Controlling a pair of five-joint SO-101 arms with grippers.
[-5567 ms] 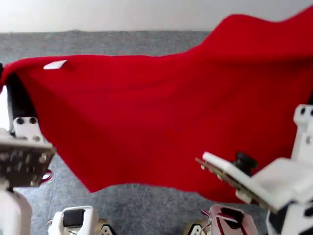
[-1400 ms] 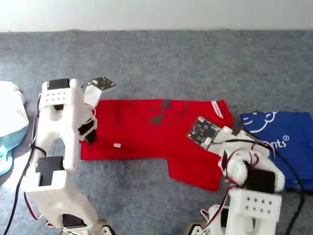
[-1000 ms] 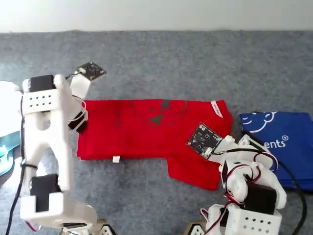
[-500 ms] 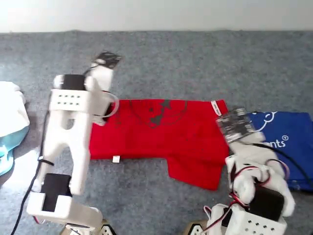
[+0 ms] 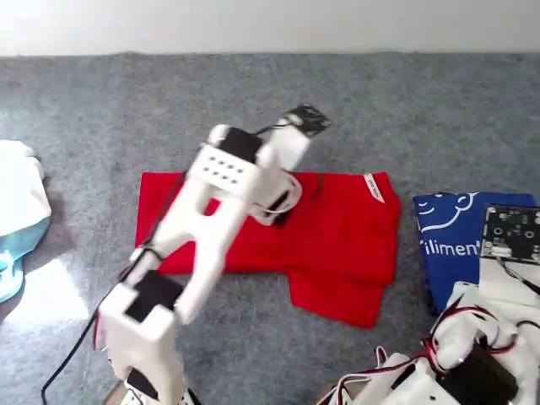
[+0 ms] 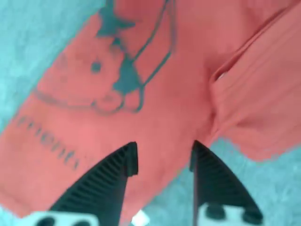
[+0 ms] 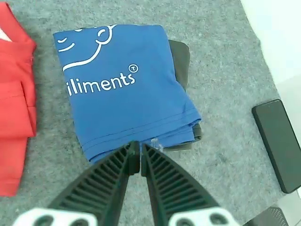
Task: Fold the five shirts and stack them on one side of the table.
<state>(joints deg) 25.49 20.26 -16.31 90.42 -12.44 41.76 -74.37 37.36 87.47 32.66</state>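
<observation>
My left gripper hangs with fingers apart just over the red shirt, which lies partly folded mid-surface; my right gripper, pinched together and empty, is above the folded blue shirt, which is stacked on a grey shirt.

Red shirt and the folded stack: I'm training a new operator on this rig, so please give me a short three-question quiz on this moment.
1. True or false: nothing lies under the blue shirt.
2. The left gripper is: A) open over the red shirt; B) shut on the red shirt; C) open over the blue shirt.
3. Fill in: the right gripper, shut and empty, hangs over the edge of the ____ shirt.
Key: 1 false, it lies on a folded dark grey shirt; 2 A; 3 blue.
</observation>
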